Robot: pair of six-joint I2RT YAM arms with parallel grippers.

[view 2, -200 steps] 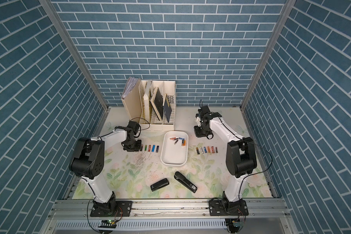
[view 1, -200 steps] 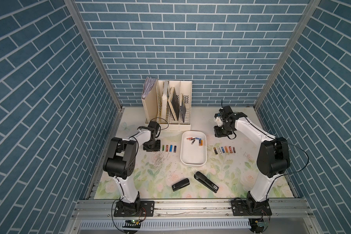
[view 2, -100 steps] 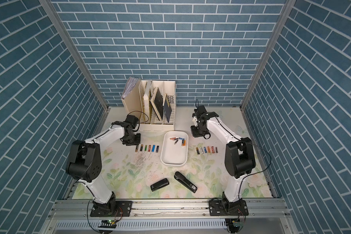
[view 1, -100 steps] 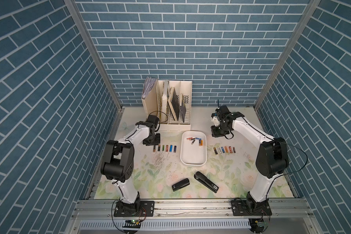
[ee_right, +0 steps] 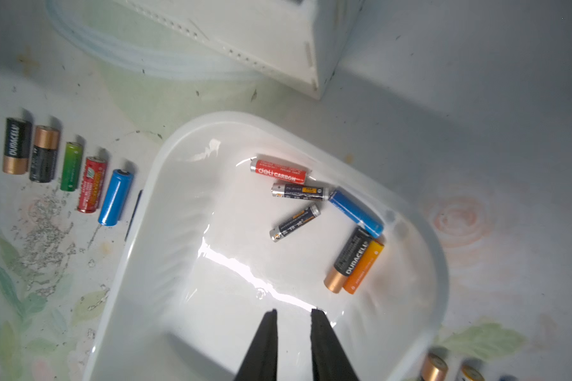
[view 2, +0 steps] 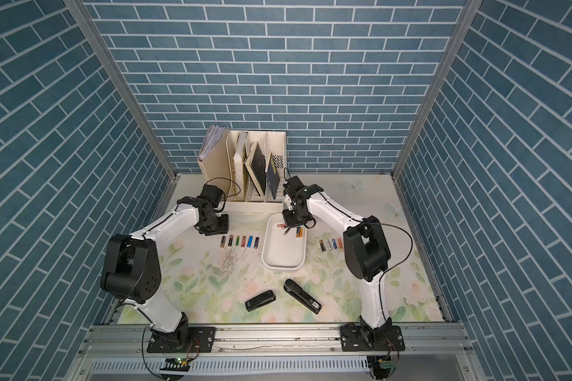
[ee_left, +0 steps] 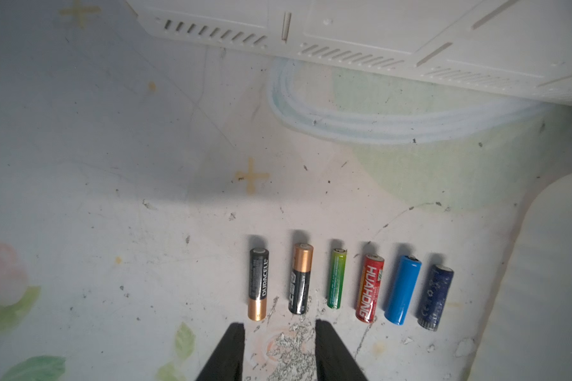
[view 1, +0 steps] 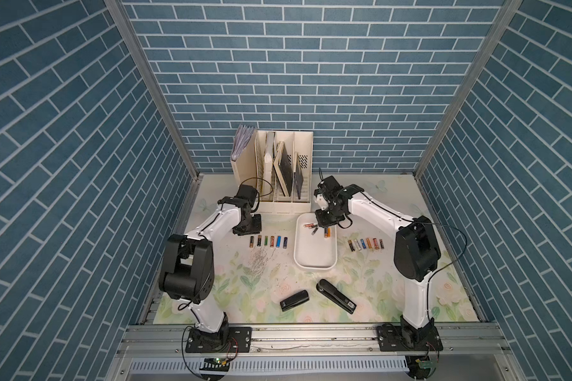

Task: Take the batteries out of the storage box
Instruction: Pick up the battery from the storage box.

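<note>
The white storage box point(view 1: 314, 260) point(view 2: 282, 260) lies mid-table. Several batteries point(view 1: 317, 229) point(view 2: 289, 229) lie loose at its far end: a red one point(ee_right: 279, 171), a blue one point(ee_right: 355, 211), a black-and-gold one point(ee_right: 347, 260) and others. My right gripper point(view 1: 326, 219) point(ee_right: 293, 311) hovers over the box's far end, narrowly open, nothing between its fingers. A row of batteries point(view 1: 268, 241) point(ee_left: 336, 283) lies on the mat left of the box, another row point(view 1: 365, 244) on its right. My left gripper point(view 1: 246, 227) point(ee_left: 279, 326) stands open and empty just behind the left row's outer end.
A cream file holder point(view 1: 273, 174) with books stands at the back, close behind both grippers. Two black staplers point(view 1: 294, 300) point(view 1: 336, 295) lie near the front edge. Loose staples point(view 1: 258, 260) are scattered in front of the left row. Brick-patterned walls close in three sides.
My left gripper has opened and drawn back from the left row's outer end, where one more battery now shows. My right gripper has moved left from beside the box to over its far end.
</note>
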